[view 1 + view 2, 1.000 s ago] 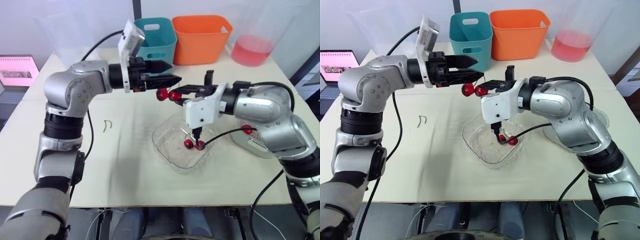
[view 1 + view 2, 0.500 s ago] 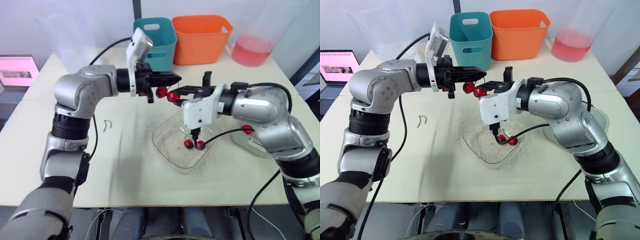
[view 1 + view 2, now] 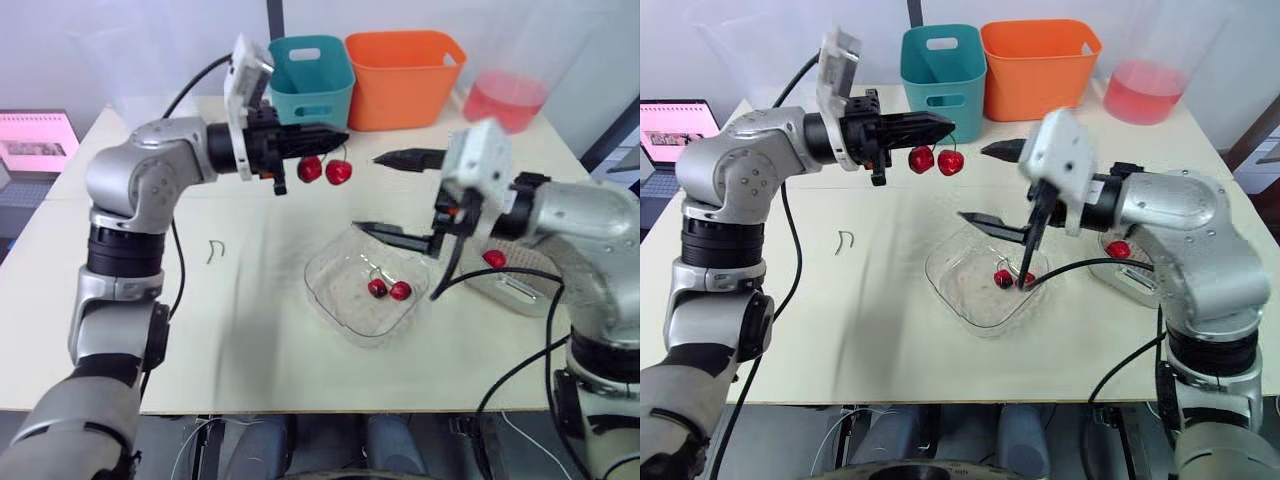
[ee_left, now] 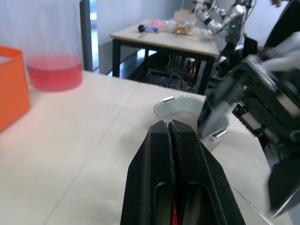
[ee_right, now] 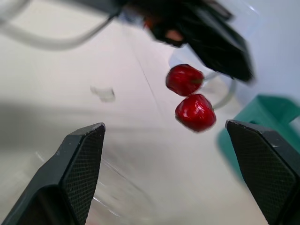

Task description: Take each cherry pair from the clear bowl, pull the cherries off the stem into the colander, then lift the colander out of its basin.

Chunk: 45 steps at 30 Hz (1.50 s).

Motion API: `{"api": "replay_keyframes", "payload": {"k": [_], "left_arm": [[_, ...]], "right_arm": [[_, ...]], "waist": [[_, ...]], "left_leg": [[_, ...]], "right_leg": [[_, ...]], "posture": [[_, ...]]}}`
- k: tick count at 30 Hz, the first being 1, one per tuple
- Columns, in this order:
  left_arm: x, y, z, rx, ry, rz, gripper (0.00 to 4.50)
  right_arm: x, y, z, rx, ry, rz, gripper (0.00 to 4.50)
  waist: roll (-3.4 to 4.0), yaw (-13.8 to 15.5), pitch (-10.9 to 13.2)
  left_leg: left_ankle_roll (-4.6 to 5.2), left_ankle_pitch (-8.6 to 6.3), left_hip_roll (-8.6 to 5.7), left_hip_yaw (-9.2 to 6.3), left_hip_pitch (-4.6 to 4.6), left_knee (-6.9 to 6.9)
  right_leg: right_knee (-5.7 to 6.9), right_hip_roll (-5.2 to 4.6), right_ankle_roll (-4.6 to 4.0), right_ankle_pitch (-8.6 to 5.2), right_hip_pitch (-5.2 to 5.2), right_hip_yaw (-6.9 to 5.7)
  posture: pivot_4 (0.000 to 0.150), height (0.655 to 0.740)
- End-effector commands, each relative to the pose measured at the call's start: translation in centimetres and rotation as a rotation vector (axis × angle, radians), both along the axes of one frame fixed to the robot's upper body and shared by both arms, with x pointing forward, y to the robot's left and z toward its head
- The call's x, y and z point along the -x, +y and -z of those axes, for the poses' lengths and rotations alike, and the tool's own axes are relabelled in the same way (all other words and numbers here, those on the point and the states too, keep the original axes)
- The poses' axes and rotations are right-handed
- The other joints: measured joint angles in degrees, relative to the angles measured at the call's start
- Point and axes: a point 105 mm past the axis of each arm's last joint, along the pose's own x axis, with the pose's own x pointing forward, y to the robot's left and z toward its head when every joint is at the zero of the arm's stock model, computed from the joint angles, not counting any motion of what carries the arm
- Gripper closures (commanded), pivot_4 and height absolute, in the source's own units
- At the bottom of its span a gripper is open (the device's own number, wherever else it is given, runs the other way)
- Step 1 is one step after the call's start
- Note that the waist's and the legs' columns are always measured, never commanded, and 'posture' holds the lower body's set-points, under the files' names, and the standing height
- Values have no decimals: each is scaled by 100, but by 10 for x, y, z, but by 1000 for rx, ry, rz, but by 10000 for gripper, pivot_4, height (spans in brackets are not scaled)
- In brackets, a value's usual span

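**Cherry pair held up, ready for the pull**

The cherry pair [image 3: 324, 170] hangs above the table [image 3: 255, 335] on the far side of the clear bowl [image 3: 335, 312], pinched by its stem in my left gripper [image 3: 338, 136], fingers pressed together. My right gripper [image 3: 367, 192] waits just beside it, jaws spread wide and holding nothing. A second pair [image 3: 389, 290] lies in the bowl, and the colander [image 3: 515, 292], with one cherry [image 3: 493, 259] in it, sits to my right. I judge I should carry the pair over the colander first. Then I should close my right fingers on the fruit, not the stem, and pull gently so it drops inside.
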Motion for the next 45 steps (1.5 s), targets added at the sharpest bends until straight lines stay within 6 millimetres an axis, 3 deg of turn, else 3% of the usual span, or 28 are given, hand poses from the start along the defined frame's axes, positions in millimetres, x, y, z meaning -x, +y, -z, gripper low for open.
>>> {"api": "replay_keyframes", "payload": {"k": [1,8,13,26,32,45], "left_arm": [[13,3,-19,71,-47,65,45000],[23,-2,-18,78,-40,131,45000],[27,-4,-15,78,-31,144,45000],[32,-7,-12,88,-22,153,45000],[32,-5,-12,88,-24,146,45000],[26,-3,-24,137,-53,111,45000]], "right_arm": [[-4,-11,-6,-202,210,30,687],[-5,8,1,-395,507,-74,687],[-7,20,-4,-439,540,-107,687],[-9,31,-2,-454,573,-134,687],[-9,31,-3,-460,573,-142,27559],[-4,27,10,-415,598,-131,27559]], "waist": [[1,-1,0],[4,-21,-2],[5,-30,-3],[5,-43,-3],[5,-40,-3],[5,-37,-3]], "left_leg": [[0,0,0,0,0,-1],[0,0,-1,2,0,-2],[0,0,-2,3,0,-3],[0,0,-2,5,0,-4],[0,0,-2,5,0,-3],[2,-1,-2,6,0,-4]], "right_leg": [[1,-1,0,0,-1,1],[8,-2,0,0,-6,3],[15,-2,0,0,-9,4],[18,-2,0,0,-13,5],[18,-1,0,0,-13,5],[16,-1,0,0,-13,5]], "posture": [[1500,7400],[1500,7400],[1500,7400],[1500,7400],[1500,7400],[1500,7400]]}}
